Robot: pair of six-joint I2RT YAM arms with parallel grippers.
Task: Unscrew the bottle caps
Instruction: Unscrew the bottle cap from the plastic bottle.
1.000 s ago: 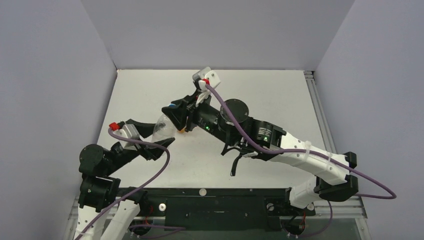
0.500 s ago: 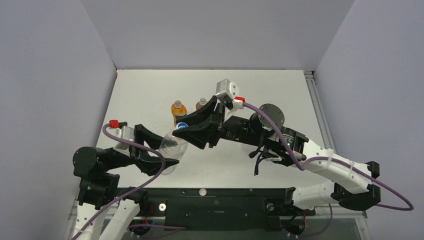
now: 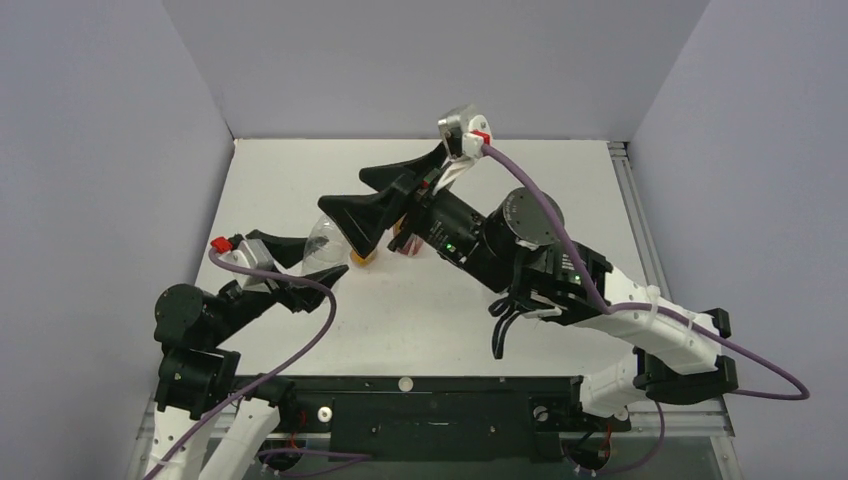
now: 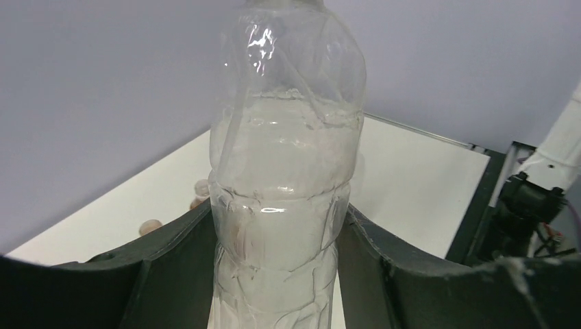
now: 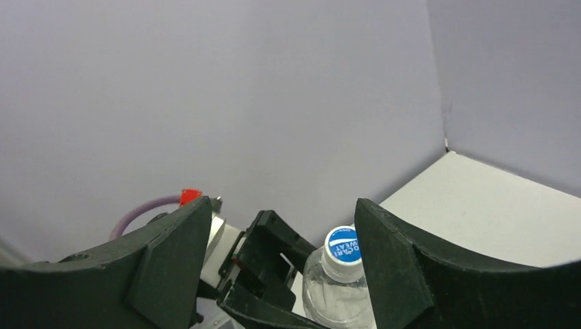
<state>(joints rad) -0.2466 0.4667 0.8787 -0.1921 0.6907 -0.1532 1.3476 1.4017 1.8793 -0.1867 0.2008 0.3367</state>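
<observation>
While left gripper (image 4: 281, 274) clamps the clear bottle (image 4: 284, 171), right gripper (image 5: 281, 205) hangs fingers-apart over the blue cap (image 5: 342, 245). Closing off-centre could tilt the bottle.

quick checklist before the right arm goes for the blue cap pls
1. Grip: left end effector clamps the clear bottle: ok, it presses both sides.
2. Cap: blue cap sits on the neck: ok.
3. Opening: right end effector is open: ok, jaws wide apart.
4. Alignment: cap centred between those jaws: not ok, it sits close to one side and beyond the tips.
5. Clearance: orange bottle out of the way: cannot tell, mostly hidden under the right arm.
</observation>
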